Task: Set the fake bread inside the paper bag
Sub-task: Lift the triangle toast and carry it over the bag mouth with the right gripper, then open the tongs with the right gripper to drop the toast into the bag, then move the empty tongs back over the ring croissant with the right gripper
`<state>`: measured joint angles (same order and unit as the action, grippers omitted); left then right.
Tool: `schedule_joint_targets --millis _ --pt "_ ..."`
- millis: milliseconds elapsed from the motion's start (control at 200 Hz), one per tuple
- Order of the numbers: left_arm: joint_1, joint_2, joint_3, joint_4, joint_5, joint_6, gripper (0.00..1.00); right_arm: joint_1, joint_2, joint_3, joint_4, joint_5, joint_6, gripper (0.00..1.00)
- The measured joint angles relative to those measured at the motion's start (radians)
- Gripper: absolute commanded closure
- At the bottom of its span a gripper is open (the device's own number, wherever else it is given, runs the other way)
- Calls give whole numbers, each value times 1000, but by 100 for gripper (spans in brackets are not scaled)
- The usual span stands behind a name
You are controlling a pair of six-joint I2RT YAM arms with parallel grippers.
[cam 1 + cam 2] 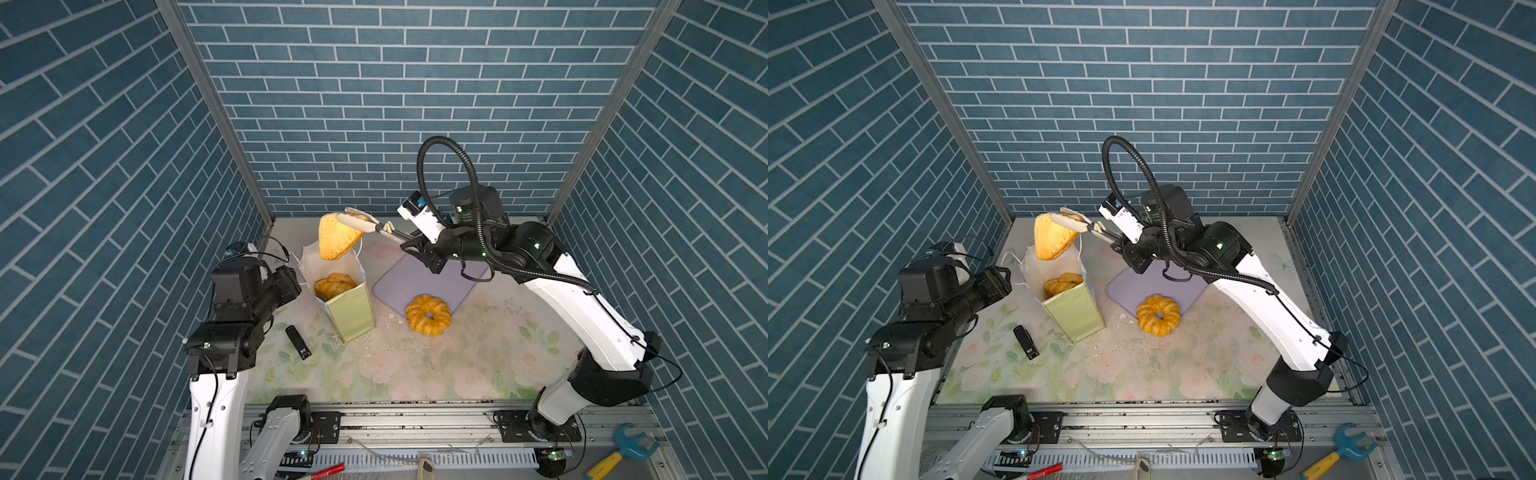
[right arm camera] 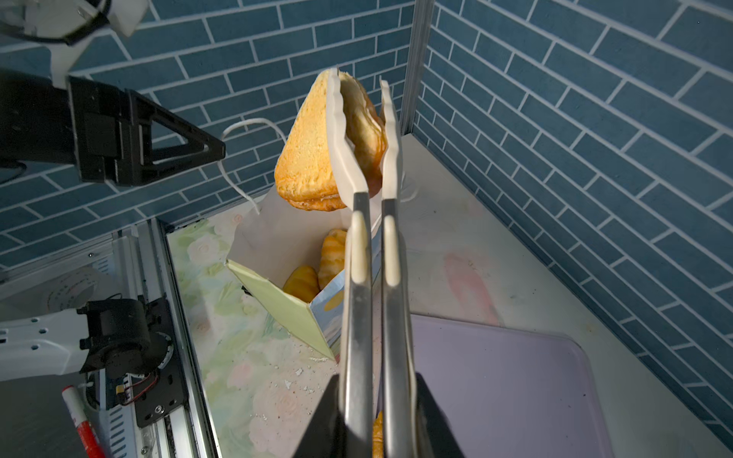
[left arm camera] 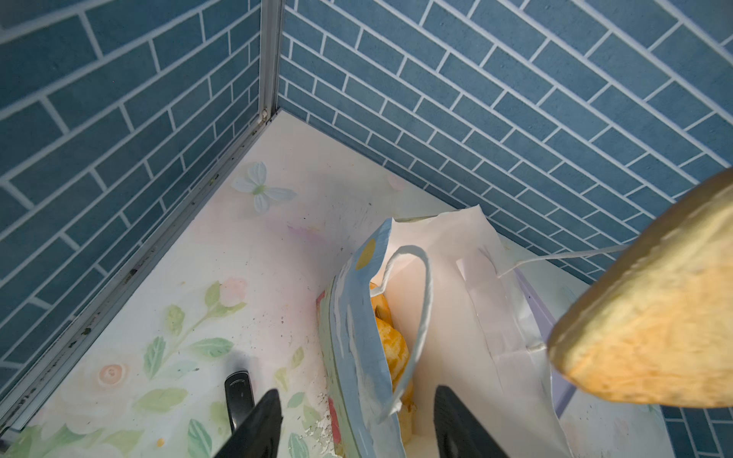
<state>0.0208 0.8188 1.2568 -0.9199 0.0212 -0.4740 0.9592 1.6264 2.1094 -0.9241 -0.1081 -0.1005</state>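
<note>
Toast slice (image 1: 336, 243) dangles over the paper bag (image 1: 351, 318) rim (roomy opening) in tongs (image 2: 357, 317) our right gripper (image 2: 377, 378) clamps; left gripper (image 3: 357, 392) gapes alongside.

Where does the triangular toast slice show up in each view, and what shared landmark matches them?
Top view: toast slice left of centre, pinched in the tongs.
Top view: left of centre too.
Left wrist: large and close, beside the paper bag mouth.
Right wrist: between the tong tips, above the paper bag.
Shared landmark: the open paper bag, next to the toast in all four.
</note>
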Motion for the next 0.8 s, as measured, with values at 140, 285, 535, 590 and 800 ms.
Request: schedule_joint_targets --millis 140,285,535,590,800 --pt "0 -1 -2 -2 -6 0 37 32 25 -7 -25 29 -32 91" --pt "0 6 -19 1 -1 -1 37 44 51 -12 -40 43 -45 88" --pt "0 30 -29 5 28 3 36 44 115 11 -48 64 -66 65" --pt "0 36 -29 5 36 8 35 44 132 34 -49 67 -66 63" --pt "0 51 -40 11 64 17 35 44 144 127 -49 68 -68 60"
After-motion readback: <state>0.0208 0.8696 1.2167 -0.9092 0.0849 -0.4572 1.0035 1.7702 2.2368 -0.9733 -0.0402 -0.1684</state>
